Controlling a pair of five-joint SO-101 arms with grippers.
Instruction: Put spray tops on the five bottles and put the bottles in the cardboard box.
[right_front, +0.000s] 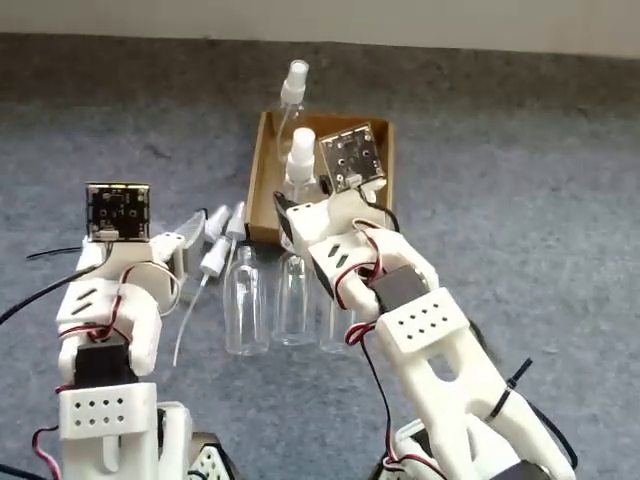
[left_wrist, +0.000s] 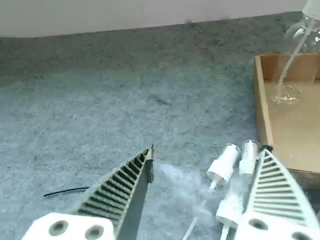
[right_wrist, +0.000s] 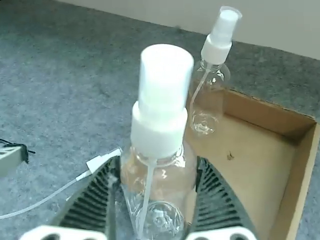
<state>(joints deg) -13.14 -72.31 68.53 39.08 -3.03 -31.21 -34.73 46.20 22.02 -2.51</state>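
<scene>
My right gripper is shut on a clear bottle with a white spray top, held upright at the near edge of the cardboard box. In the high view this held bottle rises above the right gripper over the box. A second capped bottle stands in the box's far left corner. Three open bottles stand in a row in front of the box. Loose spray tops lie just beyond my open left gripper, beside the box wall.
Grey carpet covers the table. A thin black cable lies on the carpet left of the left gripper. The long dip tubes of the spray tops trail toward the left arm. The box floor is bare apart from the standing bottle.
</scene>
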